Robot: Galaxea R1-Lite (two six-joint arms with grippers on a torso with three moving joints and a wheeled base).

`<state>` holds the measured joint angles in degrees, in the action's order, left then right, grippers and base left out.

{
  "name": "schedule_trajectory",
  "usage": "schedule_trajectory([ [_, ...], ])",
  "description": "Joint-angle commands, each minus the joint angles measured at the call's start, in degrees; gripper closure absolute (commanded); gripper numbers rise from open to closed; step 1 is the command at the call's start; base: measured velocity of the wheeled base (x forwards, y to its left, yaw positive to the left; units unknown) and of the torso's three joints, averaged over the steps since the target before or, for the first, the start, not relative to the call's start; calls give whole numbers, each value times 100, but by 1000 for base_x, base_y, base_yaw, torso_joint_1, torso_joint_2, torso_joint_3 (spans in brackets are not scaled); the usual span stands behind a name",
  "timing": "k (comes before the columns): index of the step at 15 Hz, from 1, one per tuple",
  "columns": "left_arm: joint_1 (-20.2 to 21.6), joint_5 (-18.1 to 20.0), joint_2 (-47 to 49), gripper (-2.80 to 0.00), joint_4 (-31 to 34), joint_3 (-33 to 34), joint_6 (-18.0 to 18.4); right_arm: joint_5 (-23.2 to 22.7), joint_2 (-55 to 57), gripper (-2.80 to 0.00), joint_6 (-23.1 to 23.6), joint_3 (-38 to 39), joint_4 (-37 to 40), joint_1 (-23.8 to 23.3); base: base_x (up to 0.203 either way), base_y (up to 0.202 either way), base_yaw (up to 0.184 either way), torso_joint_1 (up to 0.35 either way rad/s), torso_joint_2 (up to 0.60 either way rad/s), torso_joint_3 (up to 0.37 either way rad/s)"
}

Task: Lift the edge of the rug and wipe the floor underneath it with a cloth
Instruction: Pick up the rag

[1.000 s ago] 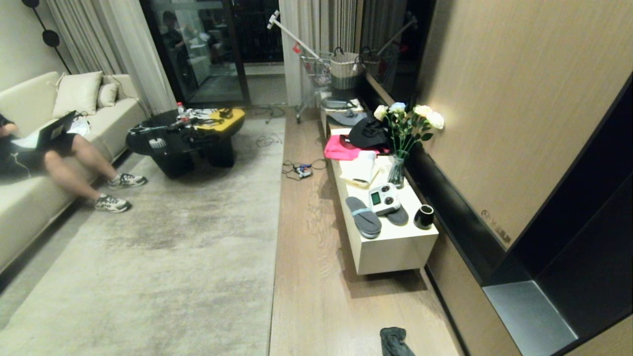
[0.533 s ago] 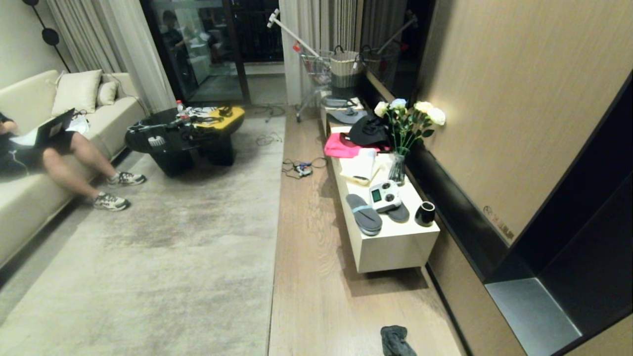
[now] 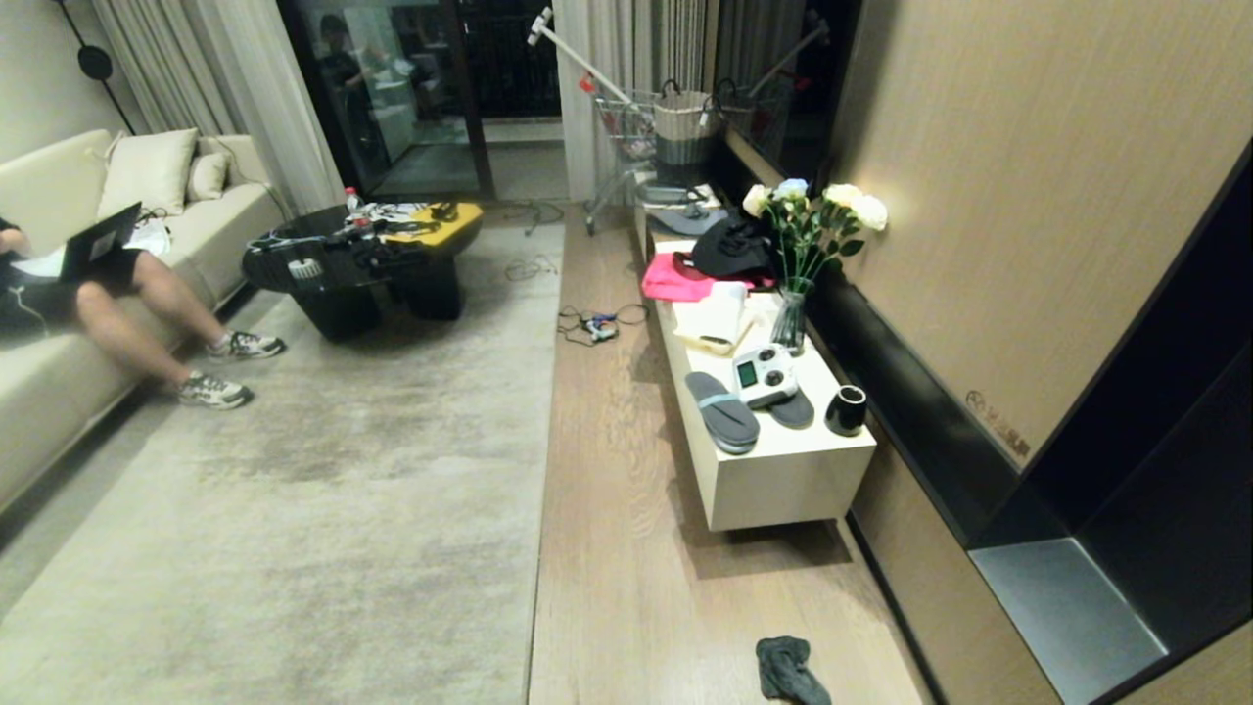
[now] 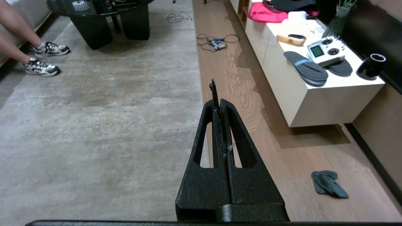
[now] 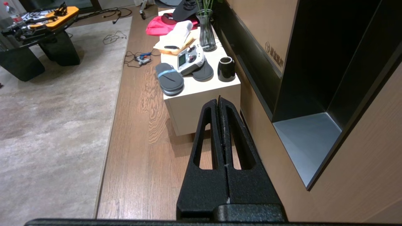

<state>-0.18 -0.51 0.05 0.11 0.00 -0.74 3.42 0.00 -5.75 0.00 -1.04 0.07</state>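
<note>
A large pale grey-beige rug (image 3: 323, 490) lies flat, and its straight rug edge (image 3: 544, 470) borders the wood-plank floor (image 3: 626, 548). The dark grey-green cloth (image 3: 788, 671) lies crumpled on the planks near the wall, also seen in the left wrist view as the cloth (image 4: 328, 183). My left gripper (image 4: 216, 94) is shut and empty, held above the rug edge (image 4: 199, 94). My right gripper (image 5: 219, 102) is shut and empty above the floor (image 5: 138, 150) beside the cabinet. Neither arm shows in the head view.
A low white cabinet (image 3: 783, 480) along the wall carries grey slippers (image 3: 721, 411), a remote (image 3: 764, 376), a black cup (image 3: 846, 409) and a flower vase (image 3: 789, 323). Cables (image 3: 592, 328) lie on the planks. A black coffee table (image 3: 352, 269) and a seated person's legs (image 3: 166, 333) are at the left.
The whole head view has shifted a little: the camera has tilted or sunk, so the cloth shows more fully. Nothing in the room has moved.
</note>
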Motion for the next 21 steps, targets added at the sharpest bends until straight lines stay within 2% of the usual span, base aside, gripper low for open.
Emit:
schedule_trajectory([
  [1, 1, -2, 4, 0, -2, 0, -5, 1, 0, 0, -5, 0, -2, 1, 0, 0, 0, -139, 378, 236],
  [11, 1, -2, 4, 0, 7, 0, -5, 1, 0, 0, -5, 0, -2, 1, 0, 0, 0, -177, 526, 343],
  [21, 1, -2, 4, 0, 5, 0, -5, 1, 0, 0, -5, 0, -2, 1, 0, 0, 0, -96, 483, 378],
])
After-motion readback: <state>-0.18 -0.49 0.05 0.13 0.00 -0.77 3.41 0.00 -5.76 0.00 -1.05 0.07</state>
